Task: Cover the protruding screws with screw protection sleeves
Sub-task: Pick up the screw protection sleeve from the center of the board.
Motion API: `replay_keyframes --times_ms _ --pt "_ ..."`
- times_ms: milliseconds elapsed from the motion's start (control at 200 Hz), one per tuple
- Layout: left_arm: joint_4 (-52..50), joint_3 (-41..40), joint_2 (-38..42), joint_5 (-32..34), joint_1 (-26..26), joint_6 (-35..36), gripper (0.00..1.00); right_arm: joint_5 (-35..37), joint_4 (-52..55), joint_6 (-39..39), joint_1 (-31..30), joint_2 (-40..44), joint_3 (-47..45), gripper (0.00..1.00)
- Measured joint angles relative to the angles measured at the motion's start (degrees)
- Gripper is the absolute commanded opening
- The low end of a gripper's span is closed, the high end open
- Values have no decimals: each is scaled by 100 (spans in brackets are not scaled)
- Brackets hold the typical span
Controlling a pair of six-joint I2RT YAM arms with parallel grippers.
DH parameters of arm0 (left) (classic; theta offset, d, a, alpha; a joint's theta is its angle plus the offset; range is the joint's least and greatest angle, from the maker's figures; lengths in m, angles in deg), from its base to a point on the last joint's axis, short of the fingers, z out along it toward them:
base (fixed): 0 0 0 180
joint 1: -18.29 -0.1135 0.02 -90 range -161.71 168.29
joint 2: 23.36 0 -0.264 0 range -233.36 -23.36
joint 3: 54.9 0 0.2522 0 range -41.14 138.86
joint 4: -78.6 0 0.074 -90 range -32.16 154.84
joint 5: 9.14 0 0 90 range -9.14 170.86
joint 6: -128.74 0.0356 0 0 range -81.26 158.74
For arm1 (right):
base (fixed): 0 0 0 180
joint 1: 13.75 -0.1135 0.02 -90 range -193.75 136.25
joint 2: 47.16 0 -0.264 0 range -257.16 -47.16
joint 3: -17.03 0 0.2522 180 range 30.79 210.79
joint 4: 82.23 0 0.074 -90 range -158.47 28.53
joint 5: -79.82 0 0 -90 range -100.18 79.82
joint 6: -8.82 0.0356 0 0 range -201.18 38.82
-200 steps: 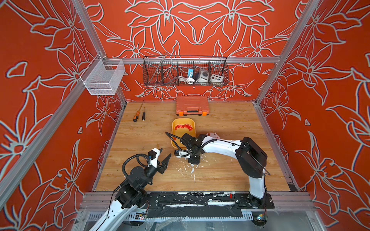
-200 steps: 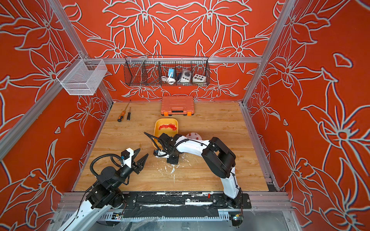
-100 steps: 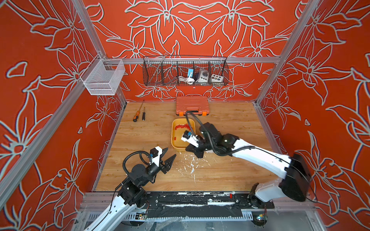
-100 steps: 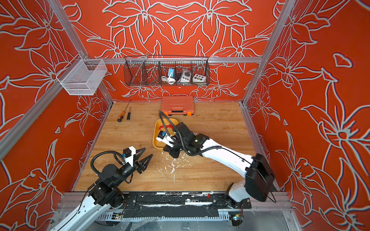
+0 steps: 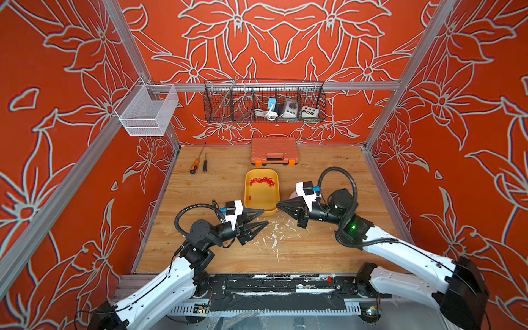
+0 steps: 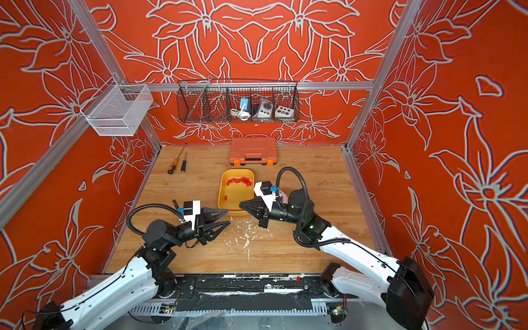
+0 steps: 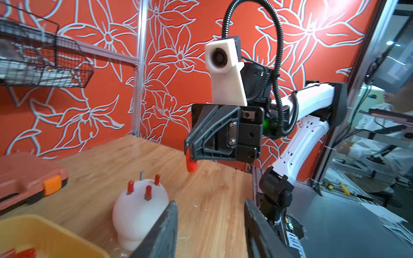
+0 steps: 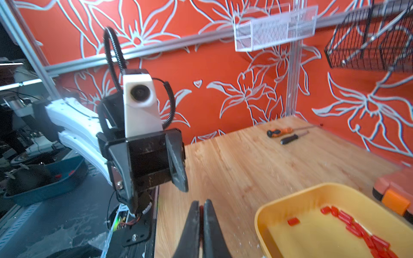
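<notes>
A white dome (image 7: 138, 207) stands beside the yellow tray (image 5: 261, 200), mostly hidden in both top views behind my right wrist. Three protruding screws wear red sleeves (image 7: 148, 192); one grey screw (image 7: 141, 174) stands bare. Loose screw protection sleeves (image 5: 263, 182) (image 6: 240, 181) lie at the tray's far end. My right gripper (image 5: 277, 204) (image 8: 201, 202) is shut on one red sleeve (image 7: 191, 164), hanging above the table near the tray's near right corner. Facing it is my left gripper (image 5: 265, 217) (image 7: 210, 205), open and empty, at the tray's near edge.
An orange tool case (image 5: 273, 154) lies at the back, behind the tray. Two screwdrivers (image 5: 197, 164) rest at the back left. A black wire basket (image 5: 264, 103) and a white mesh basket (image 5: 145, 111) hang on the walls. White scuff marks (image 5: 274, 234) dot the table's front.
My right arm has swung round from the table's middle to the tray's near right corner, jaws still shut. The left gripper has come forward toward the tray and its jaws have narrowed somewhat.
</notes>
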Motion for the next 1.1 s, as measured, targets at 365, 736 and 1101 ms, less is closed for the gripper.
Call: replay_keyframes --times_ms 365,736,1101 --pt "39 428 -321 -599 39 144 52 -822 -933 444 -44 -229 -26 0" --pt "-328 505 -321 -601 243 608 52 -1169 -994 522 -251 -378 -24 0" --pt "-549 566 -299 -544 313 820 34 -1196 -986 522 -413 -459 68 0"
